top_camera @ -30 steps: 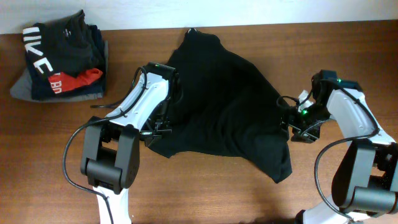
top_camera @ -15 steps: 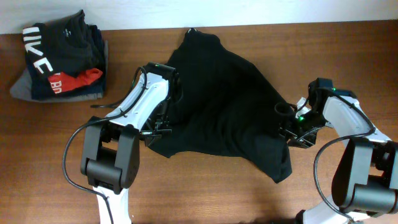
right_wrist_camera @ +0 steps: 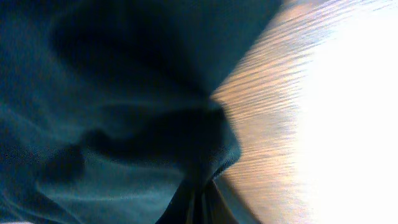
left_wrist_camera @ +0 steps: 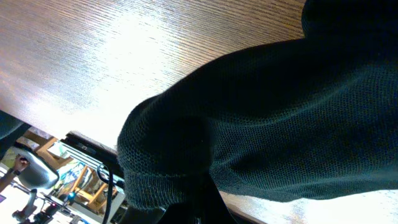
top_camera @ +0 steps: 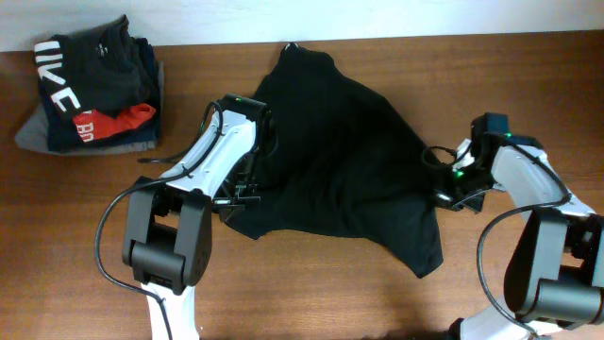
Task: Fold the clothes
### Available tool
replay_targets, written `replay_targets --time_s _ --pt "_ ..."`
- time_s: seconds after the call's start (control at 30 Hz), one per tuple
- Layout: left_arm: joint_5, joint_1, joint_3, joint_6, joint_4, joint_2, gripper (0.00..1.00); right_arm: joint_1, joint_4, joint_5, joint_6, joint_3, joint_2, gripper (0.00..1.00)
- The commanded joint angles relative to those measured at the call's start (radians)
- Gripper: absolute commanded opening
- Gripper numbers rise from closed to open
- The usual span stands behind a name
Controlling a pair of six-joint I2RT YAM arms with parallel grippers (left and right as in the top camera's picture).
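The clothes [top_camera: 340, 161] are lying crumpled on the desk [top_camera: 311, 302], right of the folded pile [top_camera: 90, 94]. The left pincer [top_camera: 241, 195] and right pincer [top_camera: 442, 195] are each clamping an edge, so lifting evenly and pulling the fabric taut looks wisest.

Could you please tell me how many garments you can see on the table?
4: the black garment spread centrally, and stacked at far left, a lettered dark garment, a red garment and a grey garment; others may be hidden.
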Motion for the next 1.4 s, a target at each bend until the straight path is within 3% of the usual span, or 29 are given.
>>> replay_targets --time_s 0.0,0.3,0.4,0.73,0.83,0.93,1.0,1.33,1.37 --pt "-0.019 0.001 0.014 0.024 -0.009 -0.005 0.02 -0.084 -0.06 0.111 0.013 0.135 0.003 0.04" --pt "-0.018 0.001 0.014 0.024 0.007 -0.005 0.02 -0.198 -0.271 0.155 -0.021 0.472 0.003 0.04" --pt "-0.018 0.001 0.014 0.024 0.007 -0.005 0.03 -0.198 -0.306 0.167 -0.021 0.478 0.004 0.11" --pt "-0.018 0.001 0.014 0.044 -0.024 -0.005 0.04 -0.198 -0.458 0.188 -0.022 0.458 0.006 0.04" --pt "-0.018 0.001 0.014 0.075 -0.062 -0.005 0.08 -0.198 -0.526 0.183 -0.036 0.458 0.006 0.13" --pt "-0.015 0.0 0.014 0.103 -0.072 -0.005 0.08 -0.198 -0.592 0.158 -0.087 0.458 0.006 0.12" --pt "-0.015 0.001 0.014 0.103 -0.072 -0.005 0.08 -0.198 -0.633 0.138 -0.117 0.458 0.006 0.04" --pt "-0.034 0.001 0.014 0.103 -0.063 -0.005 0.17 -0.191 -0.745 0.077 -0.15 0.458 -0.019 0.04" --pt "-0.034 0.001 0.014 0.103 -0.061 -0.005 0.19 -0.184 -0.745 0.077 -0.15 0.458 -0.028 0.08"
